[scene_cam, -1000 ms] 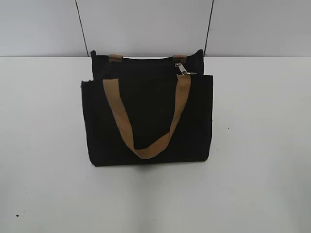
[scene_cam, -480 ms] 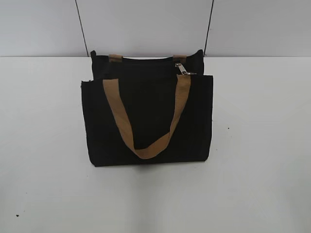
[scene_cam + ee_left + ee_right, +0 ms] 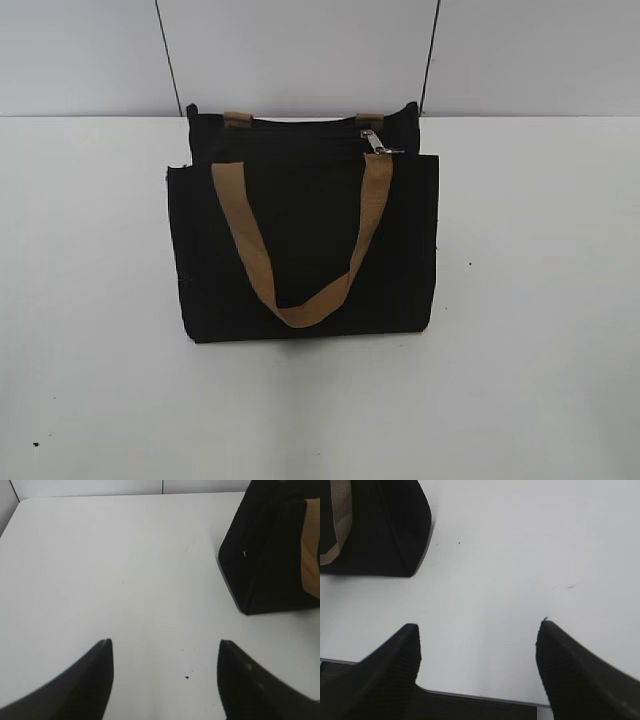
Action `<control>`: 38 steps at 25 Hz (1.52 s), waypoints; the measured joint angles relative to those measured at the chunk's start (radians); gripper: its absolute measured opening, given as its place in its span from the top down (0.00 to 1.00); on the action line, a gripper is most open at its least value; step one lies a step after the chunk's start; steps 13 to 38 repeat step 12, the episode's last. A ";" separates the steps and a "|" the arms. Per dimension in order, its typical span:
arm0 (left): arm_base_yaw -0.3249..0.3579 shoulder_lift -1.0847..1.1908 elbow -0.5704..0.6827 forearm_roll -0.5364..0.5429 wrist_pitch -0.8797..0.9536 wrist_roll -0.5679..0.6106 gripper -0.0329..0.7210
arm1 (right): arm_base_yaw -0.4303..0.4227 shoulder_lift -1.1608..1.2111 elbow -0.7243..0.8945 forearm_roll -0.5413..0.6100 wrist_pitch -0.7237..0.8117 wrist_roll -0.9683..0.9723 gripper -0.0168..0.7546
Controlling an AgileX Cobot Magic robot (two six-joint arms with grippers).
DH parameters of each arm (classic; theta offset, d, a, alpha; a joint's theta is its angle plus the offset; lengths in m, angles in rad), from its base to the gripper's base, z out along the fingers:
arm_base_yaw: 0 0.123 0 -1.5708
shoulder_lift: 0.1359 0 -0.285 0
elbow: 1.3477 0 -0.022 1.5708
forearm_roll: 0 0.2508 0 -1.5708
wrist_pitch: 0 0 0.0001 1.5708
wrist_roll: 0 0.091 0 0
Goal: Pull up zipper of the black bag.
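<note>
The bag (image 3: 305,240) is standing near the middle of the table (image 3: 540,300), its front panel facing the exterior camera and its mouth facing up. The zipper (image 3: 372,141) is seen as a small silver pull at the right end of the top zip line, just above the point where the tan handle (image 3: 300,255) meets the front panel.

Neither arm is being shown in the exterior view. In the left wrist view, the left gripper (image 3: 162,652) is being held over bare table with its jaws wide apart and nothing between them; a corner of the bag is showing at the upper right, well apart from it. In the right wrist view, the right gripper (image 3: 477,637) is likewise being held with jaws spread and empty near the table's front edge, the bag's corner lying at the upper left.

The bag is judged to be soft, light fabric that is likely to slide or buckle when the pull is drawn. It is therefore advised that the cloth beside the zip line be pinned by one gripper while the pull is being pinched by the other. The pull is judged small, smooth metal and liable to slip; it is best taken across its flat tab.
</note>
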 joint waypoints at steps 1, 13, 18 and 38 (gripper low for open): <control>0.000 0.000 0.000 0.000 0.000 0.000 0.29 | 0.000 0.000 0.000 0.000 0.000 0.000 0.26; 0.000 0.000 0.000 0.000 0.000 0.002 0.33 | -0.001 0.000 0.000 0.000 0.000 0.000 0.26; 0.000 0.000 0.000 0.000 0.000 0.002 0.33 | -0.001 0.000 0.000 0.000 0.000 0.000 0.26; 0.000 0.000 0.000 0.000 0.000 0.002 0.33 | -0.001 0.000 0.000 0.000 0.000 0.000 0.26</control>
